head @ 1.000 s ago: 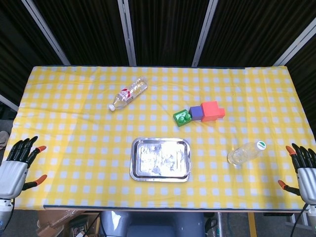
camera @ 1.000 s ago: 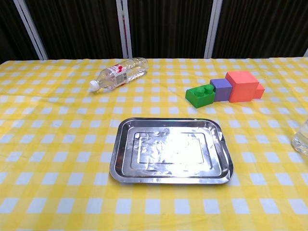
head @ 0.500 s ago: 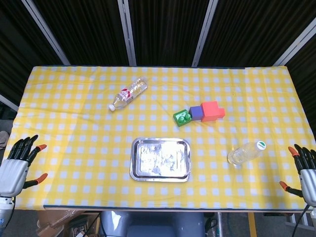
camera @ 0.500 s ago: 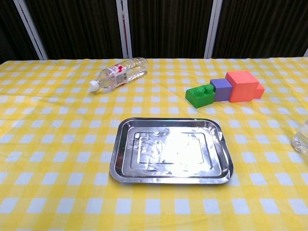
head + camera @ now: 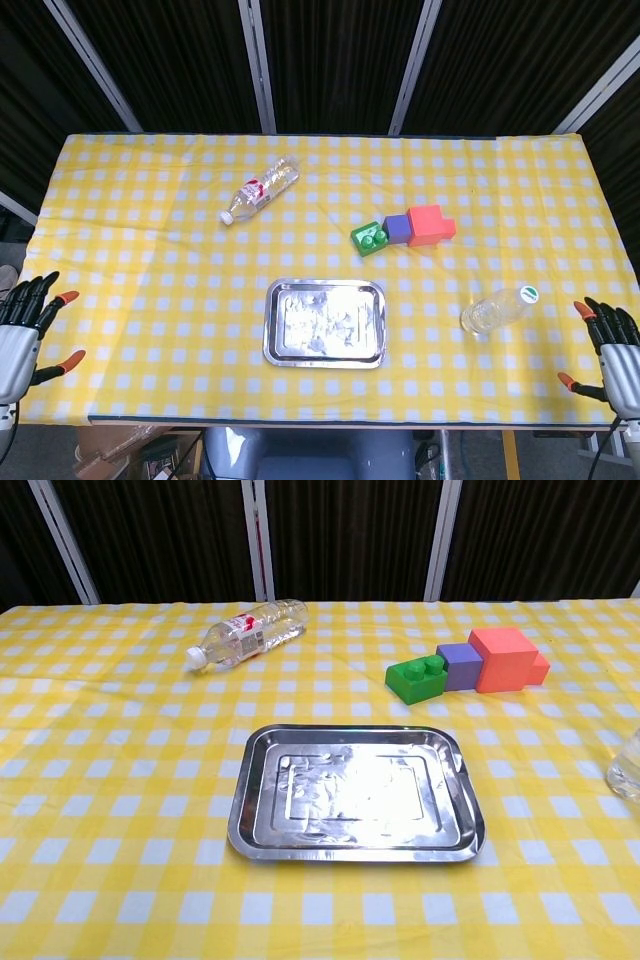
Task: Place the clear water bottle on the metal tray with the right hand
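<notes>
A clear water bottle (image 5: 497, 309) with a green cap stands upright on the yellow-and-white checked tablecloth (image 5: 150, 200), near the table's right edge and well apart from the metal tray (image 5: 325, 322) that sits empty at the centre front. In the chest view only a sliver of the bottle (image 5: 627, 766) shows at the right border, too little to tell how it stands from that angle; the tray (image 5: 356, 794) fills the middle of that frame, its floor glaring under the light.

The right hand (image 5: 610, 347) hangs off the table's right front corner, fingers spread and holding nothing, near the bottle but not touching it. The left hand (image 5: 22, 333) is likewise spread and holding nothing beyond the left front edge, with orange tips showing on fingers and thumb.

Toward the back left, a second plastic bottle (image 5: 260, 189) with a red-and-white label and white cap lies on its side, cap pointing toward the front left. To the right of centre, a green studded block (image 5: 369, 238), a purple block (image 5: 398, 229) and a red block (image 5: 430, 225) sit touching in a row, behind the tray and apart from it. Dark curtains (image 5: 330, 60) with pale metal uprights back the scene.
</notes>
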Robot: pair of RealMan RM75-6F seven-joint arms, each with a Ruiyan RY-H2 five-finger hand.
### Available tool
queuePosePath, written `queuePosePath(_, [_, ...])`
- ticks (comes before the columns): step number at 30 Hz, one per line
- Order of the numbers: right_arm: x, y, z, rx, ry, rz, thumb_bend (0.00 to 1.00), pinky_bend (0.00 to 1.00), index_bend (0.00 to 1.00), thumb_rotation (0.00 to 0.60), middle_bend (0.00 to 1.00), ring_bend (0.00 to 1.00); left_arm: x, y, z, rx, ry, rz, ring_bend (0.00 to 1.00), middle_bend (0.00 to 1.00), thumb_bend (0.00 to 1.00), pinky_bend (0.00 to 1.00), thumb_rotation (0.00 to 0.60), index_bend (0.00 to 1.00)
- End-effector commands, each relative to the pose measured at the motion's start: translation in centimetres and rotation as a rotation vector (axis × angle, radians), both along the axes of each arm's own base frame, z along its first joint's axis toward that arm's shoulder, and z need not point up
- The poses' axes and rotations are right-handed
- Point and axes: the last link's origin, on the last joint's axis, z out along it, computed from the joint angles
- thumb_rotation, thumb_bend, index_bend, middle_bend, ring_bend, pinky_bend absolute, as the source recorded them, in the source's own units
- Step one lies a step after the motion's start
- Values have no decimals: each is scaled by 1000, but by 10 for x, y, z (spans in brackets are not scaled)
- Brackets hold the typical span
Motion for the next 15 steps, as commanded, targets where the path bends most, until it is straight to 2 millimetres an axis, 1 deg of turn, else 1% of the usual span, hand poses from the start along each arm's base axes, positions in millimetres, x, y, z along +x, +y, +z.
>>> queuePosePath(1, [-2, -3, -13, 89, -199, -79, 146, 0, 86, 600, 82, 0, 0, -1, 0, -2, -6, 0, 0, 0, 186, 0, 600, 201])
queuePosePath(3, [-6, -8, -17, 126, -274, -113, 146, 0, 86, 600, 82, 0, 1, -1, 0, -6, -12, -1, 0, 0, 186, 0, 600, 201])
queuePosePath(4, [-7, -10, -18, 133, -284, -122, 146, 0, 86, 600, 82, 0, 1, -2, 0, -8, -12, -2, 0, 0, 186, 0, 600, 201])
queuePosePath(7, [-11, -21, -19, 143, -276, -128, 146, 0, 86, 600, 82, 0, 2, -2, -1, -14, -14, -4, 0, 0, 187, 0, 600, 202])
queuePosePath(15, [-4, -52, -16, 126, -246, -125, 146, 0, 86, 600, 82, 0, 2, -2, -2, -20, -8, -4, 0, 0, 186, 0, 600, 203])
